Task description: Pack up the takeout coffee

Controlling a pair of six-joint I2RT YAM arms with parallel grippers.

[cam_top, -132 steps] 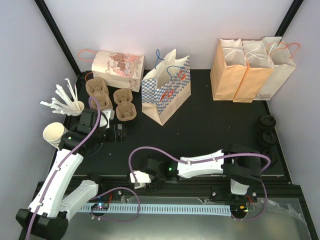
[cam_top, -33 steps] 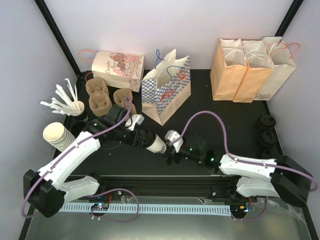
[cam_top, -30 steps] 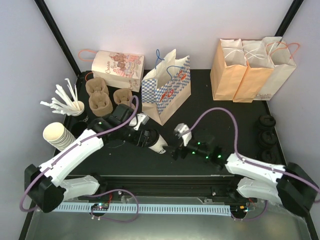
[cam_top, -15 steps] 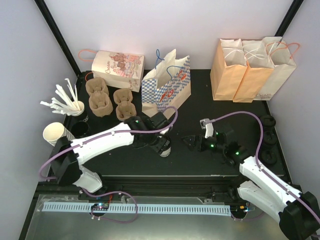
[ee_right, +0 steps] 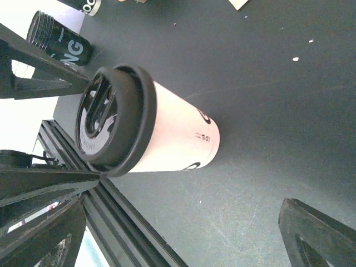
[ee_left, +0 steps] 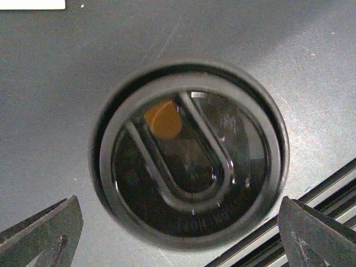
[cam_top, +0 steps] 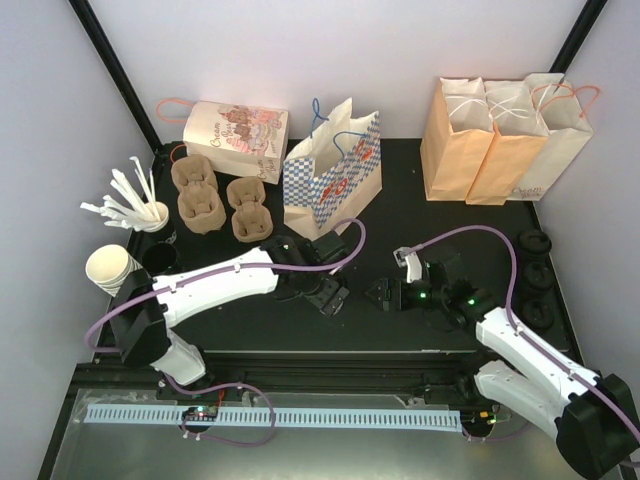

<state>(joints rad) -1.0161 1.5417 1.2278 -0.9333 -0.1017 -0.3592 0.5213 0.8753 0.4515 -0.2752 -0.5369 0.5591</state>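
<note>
Near the front edge, about mid-table: stands the cup (ee_right: 172, 144), upright on the black table (ee_right: 267, 72), lid (ee_left: 189, 153) pressed on, white side with black print facing right. Looks set down there on purpose, in reach of both arms.

Directly above it hangs the left gripper (cam_top: 325, 296), pointing straight down. Jaws spread wide, with both fingers (ee_left: 41, 233) outside the lid's rim and touching nothing. Reads either as lined up for a grasp from above or as a hold just let go.

Just beside the cup on the right, low over the table, sits the right gripper (cam_top: 383, 294), aimed sideways at the cup wall. Jaws likewise apart and empty. Suits a side grasp better, since the lid gives a poor hold from above.

Further back, behind the cup, stands the checked bag (cam_top: 335, 185), mouth up and the nearest place to put the coffee. Toward the far left corner lie the carriers (cam_top: 210, 195), likely meant to steady cups inside a bag. In the far right corner stand three plain bags (cam_top: 500, 135), well apart from the cup.
</note>
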